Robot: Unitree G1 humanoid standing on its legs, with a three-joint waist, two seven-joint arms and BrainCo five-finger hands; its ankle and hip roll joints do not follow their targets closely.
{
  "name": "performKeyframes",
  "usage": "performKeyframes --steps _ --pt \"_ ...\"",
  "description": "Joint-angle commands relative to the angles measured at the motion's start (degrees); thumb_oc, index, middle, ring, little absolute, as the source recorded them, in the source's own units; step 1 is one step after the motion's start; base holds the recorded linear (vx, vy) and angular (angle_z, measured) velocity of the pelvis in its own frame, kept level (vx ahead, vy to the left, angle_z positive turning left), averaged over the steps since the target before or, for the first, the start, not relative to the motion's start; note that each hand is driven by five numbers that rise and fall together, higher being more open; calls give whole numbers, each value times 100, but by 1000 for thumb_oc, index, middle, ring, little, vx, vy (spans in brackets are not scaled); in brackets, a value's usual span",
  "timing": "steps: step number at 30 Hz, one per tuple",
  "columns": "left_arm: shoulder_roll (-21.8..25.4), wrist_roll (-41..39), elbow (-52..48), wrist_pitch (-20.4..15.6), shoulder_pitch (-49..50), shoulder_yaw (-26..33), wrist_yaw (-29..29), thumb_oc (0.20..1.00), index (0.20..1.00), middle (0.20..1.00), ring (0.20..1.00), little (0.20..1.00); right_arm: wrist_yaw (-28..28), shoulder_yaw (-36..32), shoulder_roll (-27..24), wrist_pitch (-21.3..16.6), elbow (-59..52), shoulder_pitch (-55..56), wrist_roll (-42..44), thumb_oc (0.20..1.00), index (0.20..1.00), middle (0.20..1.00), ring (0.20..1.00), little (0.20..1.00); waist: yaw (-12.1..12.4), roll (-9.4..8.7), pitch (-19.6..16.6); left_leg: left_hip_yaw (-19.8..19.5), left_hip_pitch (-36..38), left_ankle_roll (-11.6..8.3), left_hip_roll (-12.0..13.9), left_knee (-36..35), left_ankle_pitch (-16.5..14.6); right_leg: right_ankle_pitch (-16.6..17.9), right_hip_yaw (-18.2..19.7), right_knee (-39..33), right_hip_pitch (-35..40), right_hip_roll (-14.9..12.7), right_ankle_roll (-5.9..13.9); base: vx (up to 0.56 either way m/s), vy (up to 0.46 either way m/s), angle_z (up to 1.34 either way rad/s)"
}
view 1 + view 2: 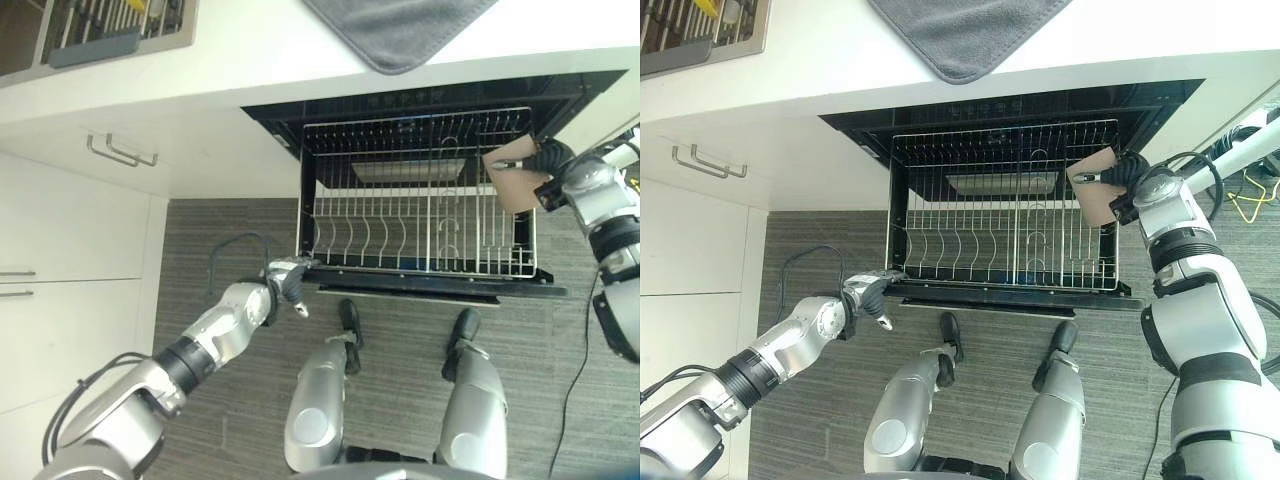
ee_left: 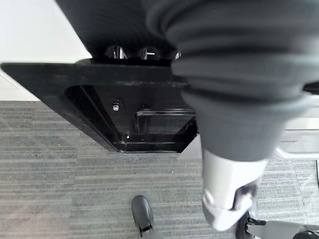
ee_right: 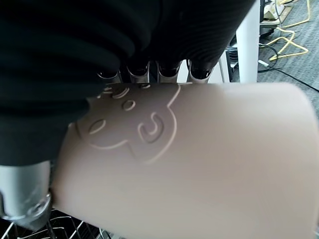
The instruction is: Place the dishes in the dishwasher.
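At the far left stand white cabinet doors (image 1: 70,240) with metal bar handles (image 1: 120,152), and above them on the white countertop (image 1: 250,50) the corner of a cutlery tray (image 1: 110,25) shows. The left hand (image 1: 287,281) reaches low toward the front left corner of the pulled-out wire rack (image 1: 420,195), at the edge of the open dishwasher (image 1: 1010,105); its fingers are by the rack's front rail, but whether they grip it I cannot tell. The rack's tines stand in rows with no dishes among them. A grey drying mat (image 1: 395,30) lies on the countertop above the dishwasher opening, its corner overhanging the edge. At the right, the right hand (image 1: 1130,172) holds a beige plastic cup (image 1: 1097,187) over the rack's right side, fingers wrapped round its wall and thumb against it. The cup (image 3: 199,164) bears an embossed cartoon figure on its side, with wire tines visible beneath.
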Motion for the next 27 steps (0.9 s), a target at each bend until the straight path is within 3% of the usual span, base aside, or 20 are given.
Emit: performKeyframes --steps 1,8,18,20,22,23,26,27 --pt "84 -28 213 -18 1105 -619 -64 1000 1000 1000 1000 1000 136 159 21 260 315 -298 -138 1000 1000 1000 1000 1000 233 33 32 -586 -440 -200 269 91 167 -682 60 632 -351 -70 -48 0 0 0" --pt "-176 -46 819 -273 1072 -554 245 1000 1000 1000 1000 1000 -483 133 119 829 332 -283 -56 1000 1000 1000 1000 1000 162 -114 32 -520 -421 -159 317 37 157 -674 133 673 -433 -1 -66 0 0 0" --pt "-210 -176 919 -163 906 -371 260 1000 1000 1000 1000 1000 -869 -322 204 715 -230 110 1291 1000 1000 1000 1000 1000 47 -398 32 -455 -408 -164 480 118 108 -631 151 660 -401 126 -78 -14 -26 -2" --pt "-172 -294 765 -226 853 -293 526 1000 1000 1000 1000 1000 -987 -469 166 755 -669 266 1779 1000 1000 1000 1000 1000 -20 -463 32 -444 -396 -181 519 172 96 -625 160 680 -374 149 -87 16 -8 -5" --pt "-46 -630 371 -432 793 -89 1167 1000 1000 1000 1000 1000 -1251 -722 163 757 -1304 640 2127 1000 1000 1000 1000 1000 -72 -528 32 -445 -384 -178 536 229 69 -633 181 721 -355 166 -86 45 -41 -3" --pt "105 -845 -230 -443 702 278 1415 1000 1000 1000 1000 1000 -1471 -1051 129 660 -1925 1087 2402 1000 1000 1000 1000 1000 -107 -572 32 -439 -381 -165 547 271 53 -616 166 737 -341 162 -70 35 -71 -3" --pt "436 -1303 -1533 -326 688 1333 1162 1000 1000 1000 1000 1000 -1881 -1909 168 403 -3383 2258 2577 1000 1000 1000 1000 1000 -140 -629 32 -409 -442 -115 555 258 188 -419 67 635 -325 171 -90 -45 -79 6" --pt "456 -1377 -1590 -384 684 1413 1173 1000 1000 1000 1000 1000 -1888 -1958 173 383 -3488 2332 2586 1000 1000 1000 1000 1000 -145 -632 32 -409 -436 -117 553 253 190 -414 64 627 -317 171 -87 13 -51 6"
